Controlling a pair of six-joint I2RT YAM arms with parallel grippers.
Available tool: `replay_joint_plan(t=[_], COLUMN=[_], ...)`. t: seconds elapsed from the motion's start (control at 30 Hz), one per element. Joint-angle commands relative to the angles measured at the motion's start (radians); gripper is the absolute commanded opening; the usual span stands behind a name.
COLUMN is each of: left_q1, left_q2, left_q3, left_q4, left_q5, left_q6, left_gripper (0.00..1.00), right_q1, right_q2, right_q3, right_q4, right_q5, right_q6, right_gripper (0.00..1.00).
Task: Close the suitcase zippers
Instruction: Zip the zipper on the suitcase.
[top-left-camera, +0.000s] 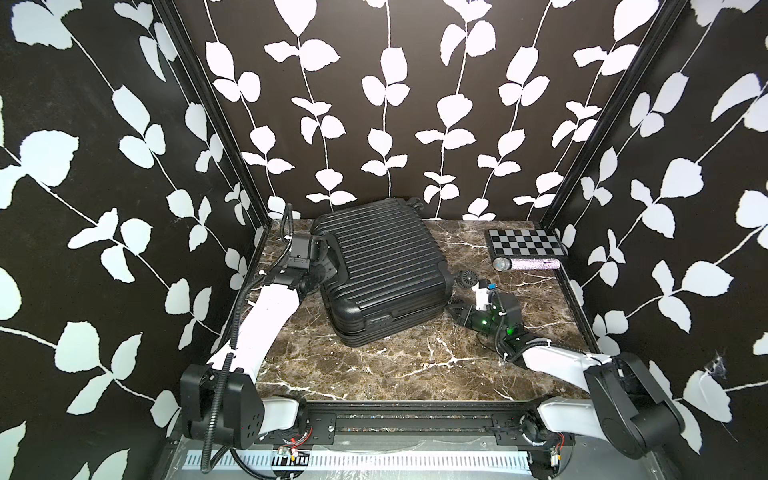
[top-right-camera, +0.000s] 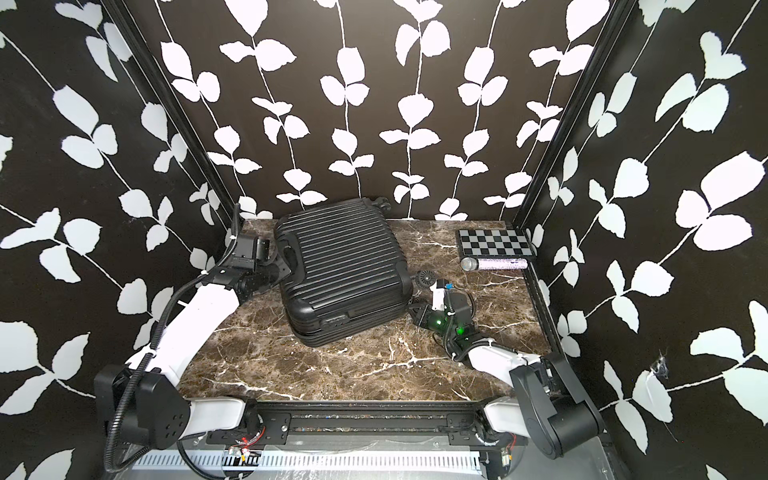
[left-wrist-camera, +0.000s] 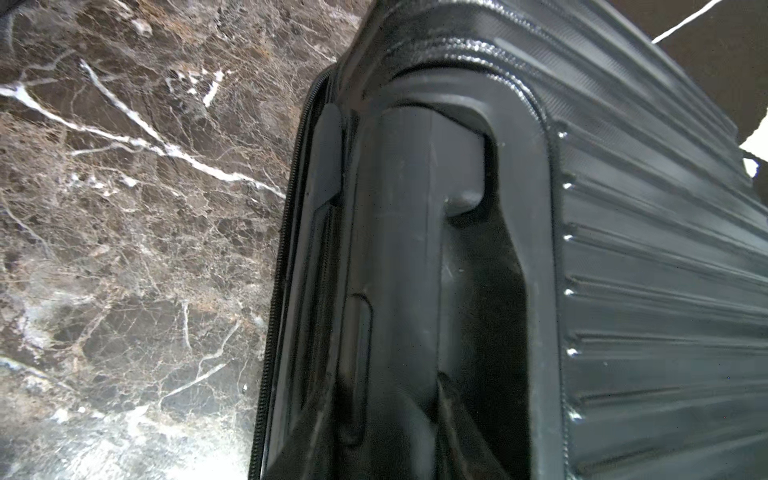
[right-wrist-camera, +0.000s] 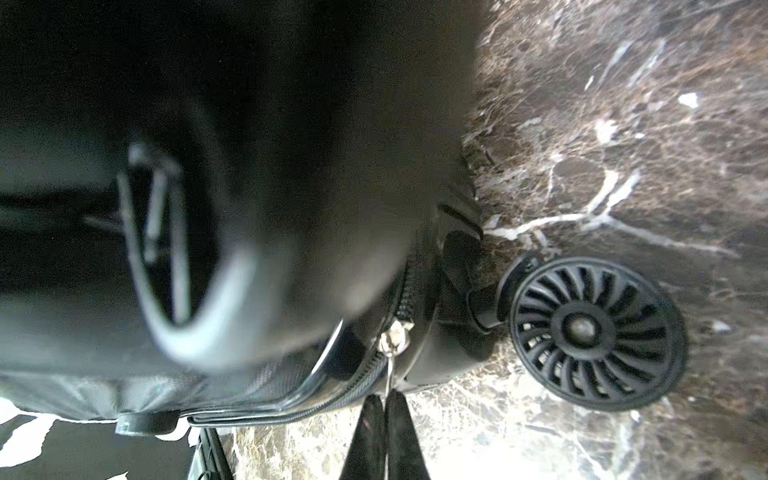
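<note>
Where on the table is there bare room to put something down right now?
Widest bare marble table: the front strip between the suitcase and the front rail. A smaller patch lies at the back between suitcase and checkerboard. Crowded: the right side, where the right gripper, shut on the zipper pull, the wheel and microphone sit close.
</note>
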Motion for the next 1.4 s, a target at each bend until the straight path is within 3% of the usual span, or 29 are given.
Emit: replay_joint_plan(t=[0.0, 0.23, 0.4, 0.57, 1.03, 1.37], left_q1=[-0.03, -0.072, -0.106, -0.134, -0.197, -0.211], left_q2=[-0.001, -0.005, -0.024, -0.046, -0.07, -0.056], left_q3=[0.037, 0.016, -0.006, -0.027, -0.078, -0.09], left_q4=[0.15, 0.19, 0.196, 0.21, 0.235, 0.27], left_q5=[0.089, 0.062, 0.025, 0.01, -0.112, -0.101], left_q6=[-0.136, -0.157, -0.18, -0.205, -0.248, -0.27], left_gripper=[0.0, 0.0, 0.0, 0.0, 0.0, 0.0], right_q1=[0.106, 0.145, 0.142, 0.166, 0.315, 0.428], right_q2=[-0.086, -0.096, -0.069, 0.025, 0.079, 0.126], right_q3=[0.019, 0.006, 0.06, 0.121, 0.227, 0.329], right_q4=[0.063, 0.166, 0.072, 0.162, 0.001, -0.18], right_q5=[-0.156, -0.107, -0.068, -0.143, -0.112, -0.038], right_q6=[-0.039, 0.037, -0.032, -0.005, -0.144, -0.322], right_gripper=[0.0, 0.0, 0.0, 0.0, 0.0, 0.0])
